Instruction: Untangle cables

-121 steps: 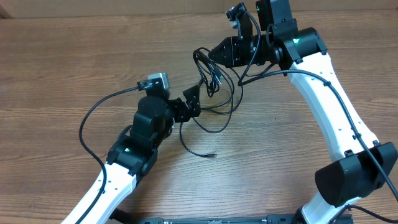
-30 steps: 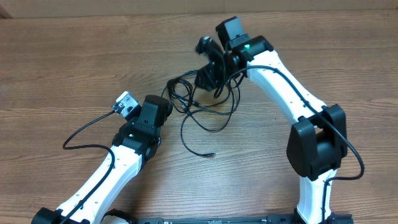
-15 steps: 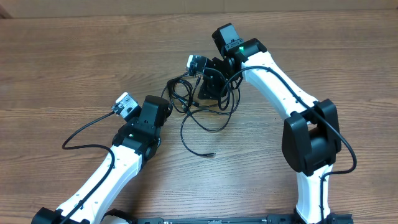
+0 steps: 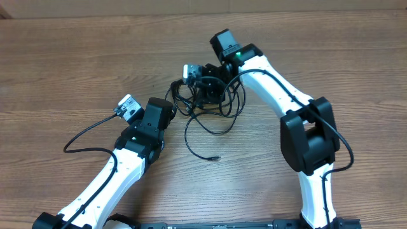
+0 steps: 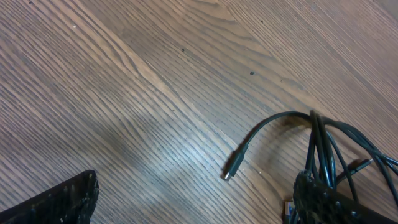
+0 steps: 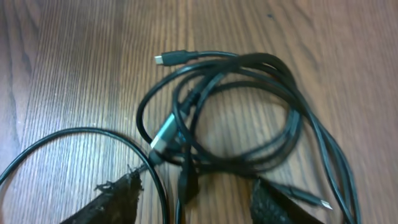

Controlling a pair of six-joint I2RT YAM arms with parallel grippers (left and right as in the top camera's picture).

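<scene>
The cables lie in one overlapping clump on the table, several black loops crossing each other. The clump is the reference point for everything else here.

One strand leaves its near side and trails toward the arm bases, ending in a small plug that lies free on the wood. A flat connector pokes out at the clump's far edge in the right wrist view. A second, greyish plug sits in the thick of the crossings.

The right gripper hangs directly over the clump, its jaws apart. A few strands run between its fingers, but nothing is pinched. The left gripper sits just left of the clump with its jaws spread wide and nothing between them, only bare wood and one plug end ahead of it.

As for progress, the job looks barely begun. One tail is free, but no cable lies apart from the others and the loops are not yet pulled out. What probably remains is to pinch a single strand, draw it clear of the clump, and repeat for each cord.
</scene>
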